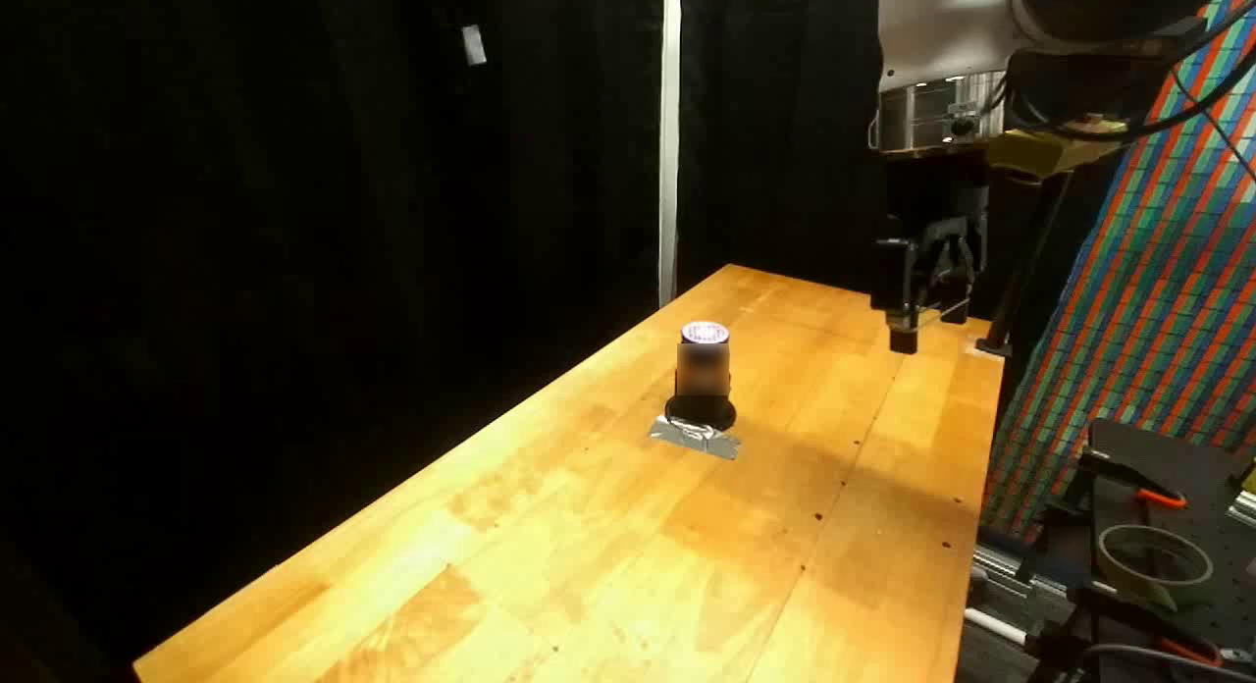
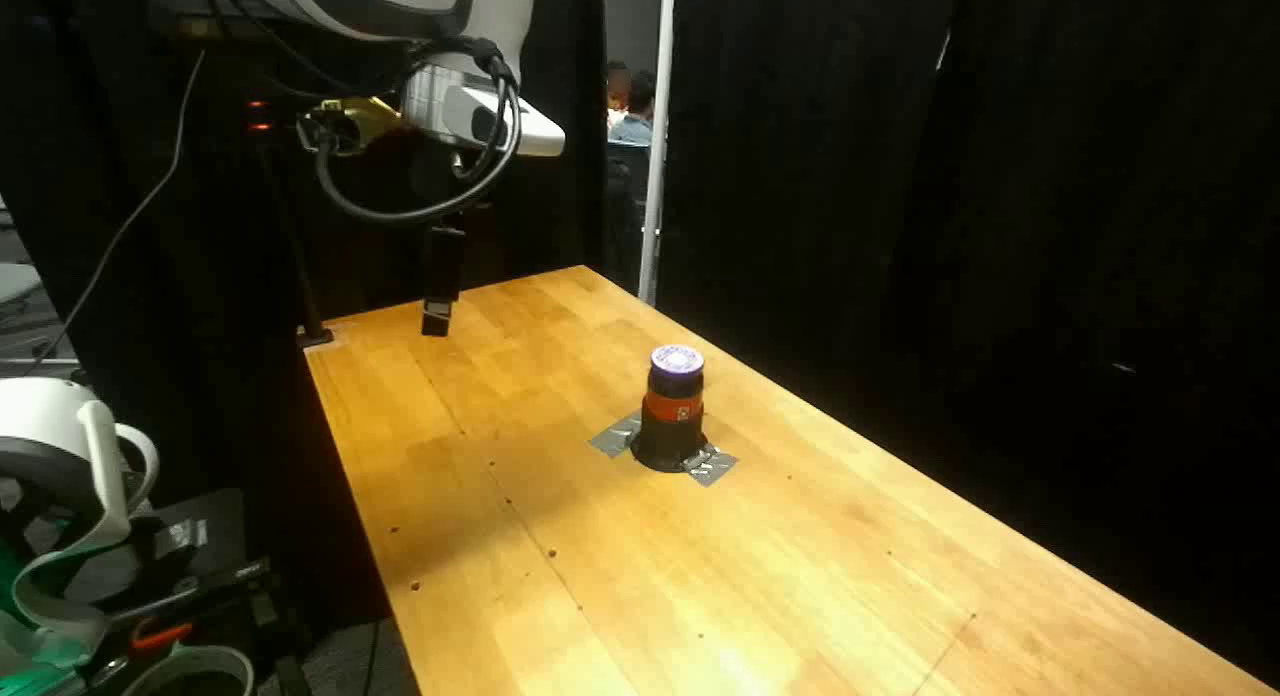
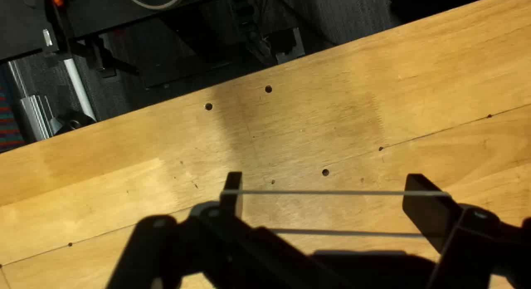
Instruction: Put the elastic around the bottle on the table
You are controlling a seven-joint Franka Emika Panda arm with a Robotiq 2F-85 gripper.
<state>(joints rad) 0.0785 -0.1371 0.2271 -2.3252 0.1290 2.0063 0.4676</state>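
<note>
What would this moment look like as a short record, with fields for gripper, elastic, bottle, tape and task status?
gripper: open, raised above the table
elastic: stretched around the gripper's fingers
bottle: dark, pale lid, upright, apart from the gripper
tape: grey pieces at the bottle's foot
task status: elastic not yet around the bottle

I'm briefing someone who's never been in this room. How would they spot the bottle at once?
Find the long wooden table, then the silvery tape stuck to it. Rising upright from that taped spot is the bottle, dark and small. Unlike the flat tape, it has a pale round top and an orange-red band, seen in an exterior view.
</note>
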